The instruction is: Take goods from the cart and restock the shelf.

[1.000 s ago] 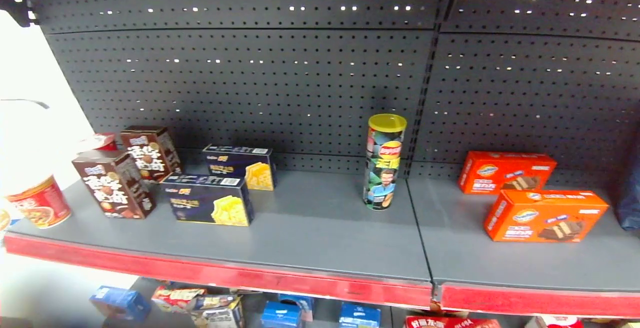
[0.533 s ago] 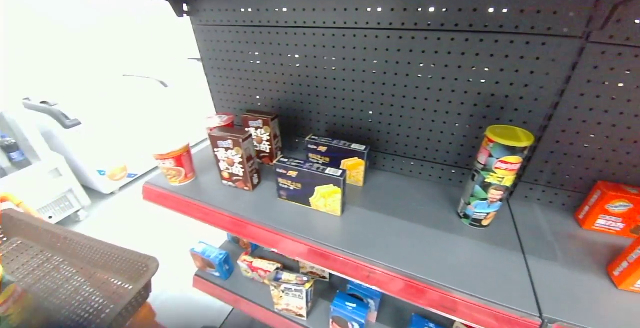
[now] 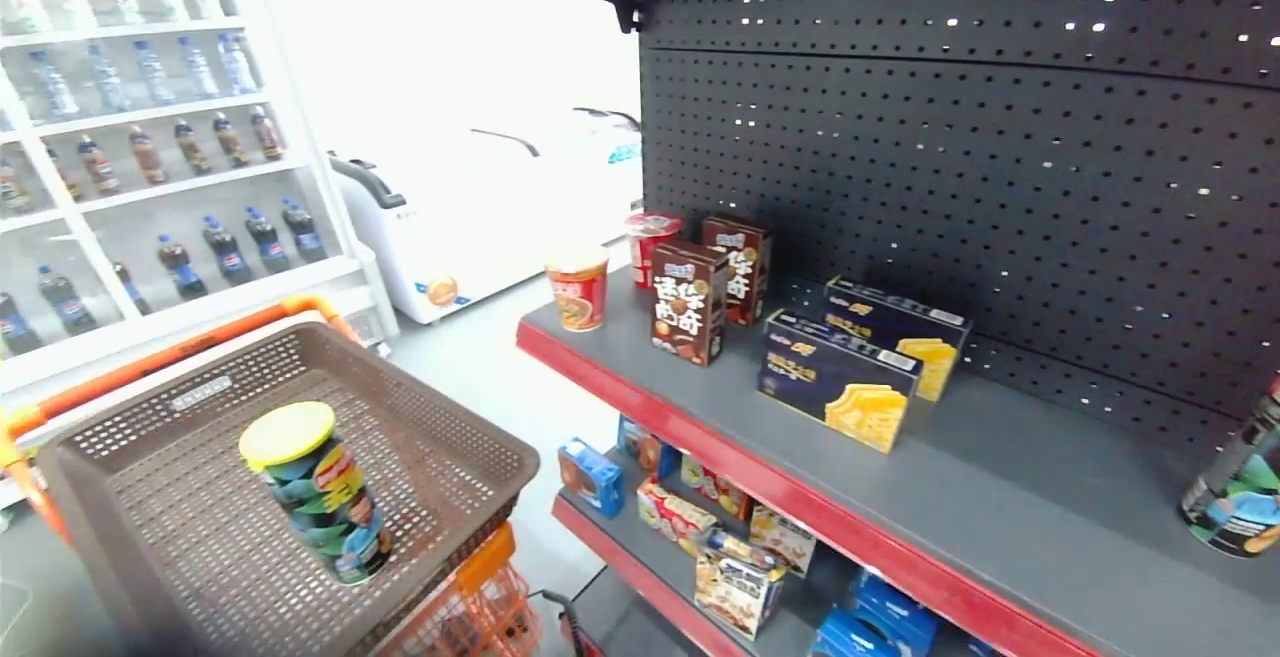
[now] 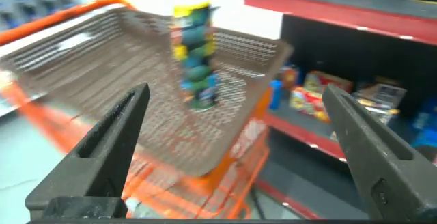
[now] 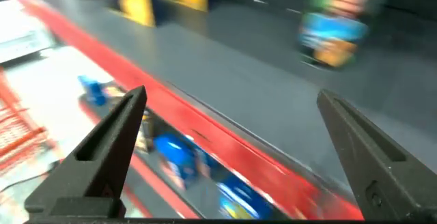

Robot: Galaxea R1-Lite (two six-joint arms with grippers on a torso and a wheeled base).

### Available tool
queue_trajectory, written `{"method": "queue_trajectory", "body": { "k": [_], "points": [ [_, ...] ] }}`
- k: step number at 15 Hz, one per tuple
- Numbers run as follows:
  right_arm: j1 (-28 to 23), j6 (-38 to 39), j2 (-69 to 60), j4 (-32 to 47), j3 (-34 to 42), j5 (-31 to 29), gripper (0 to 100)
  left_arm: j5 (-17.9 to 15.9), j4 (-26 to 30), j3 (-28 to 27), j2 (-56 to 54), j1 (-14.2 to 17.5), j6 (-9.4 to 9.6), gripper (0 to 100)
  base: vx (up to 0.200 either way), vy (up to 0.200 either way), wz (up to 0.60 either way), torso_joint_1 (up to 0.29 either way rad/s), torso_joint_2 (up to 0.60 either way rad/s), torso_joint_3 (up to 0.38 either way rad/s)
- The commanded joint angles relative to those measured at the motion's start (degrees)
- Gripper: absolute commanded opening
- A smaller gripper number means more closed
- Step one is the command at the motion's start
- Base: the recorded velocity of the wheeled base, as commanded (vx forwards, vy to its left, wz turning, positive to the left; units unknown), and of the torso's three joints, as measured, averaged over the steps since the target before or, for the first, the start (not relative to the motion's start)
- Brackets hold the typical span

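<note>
Facing one tall can (image 3: 315,492) standing in the brown basket (image 3: 440,417), lower left of the frame.
It looks top-heavy; a glancing finger could tip it on the mesh. My left claw (image 4: 235,94) hangs spread wide before it, my right claw (image 5: 232,95) equally wide facing the shelf (image 3: 1000,507).

Matte black throughout
Left gripper (image 4: 235,89) and right gripper (image 5: 232,93) each carry two angular, flat-sided fingers (image 4: 102,156) tapering to points.

Beyond the left gripper (image 4: 235,94), the chip can (image 4: 194,53) in the cart basket (image 4: 82,67) is blurred. Beyond the right gripper (image 5: 232,95), the shelf can (image 5: 338,22) is blurred, its top cropped.
</note>
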Motion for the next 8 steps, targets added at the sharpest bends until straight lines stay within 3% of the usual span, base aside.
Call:
{"method": "queue_trajectory", "body": {
  "k": [1, 4, 7, 8],
  "points": [
    [0.0, 0.0, 0.0, 0.0, 0.0, 0.0, 100, 0.0, 0.0, 0.0, 0.0, 0.0, 0.35, 100, 0.0, 0.0, 0.6, 0.002, 0.0, 0.002],
    [0.0, 0.1, 0.0, 0.0, 0.0, 0.0, 100, -0.4, 0.0, 0.0, 0.0, 0.0, 0.61, 100, 0.0, 0.0, 0.6, 0.006, 0.0, 0.002],
    [0.0, 0.1, 0.0, 0.0, 0.0, 0.0, 100, -0.2, -0.1, -0.1, 0.0, 0.1, 0.79, 100, 0.0, 0.0, 0.0, 0.0, 0.0, 0.0],
    [0.0, 0.1, 0.0, 0.0, 0.0, 0.0, 100, 1.3, 0.0, -2.1, 0.3, 0.5, 2.64, 100, 0.0, 0.0, 0.0, 0.0, 0.0, 0.0]
  ]
}}
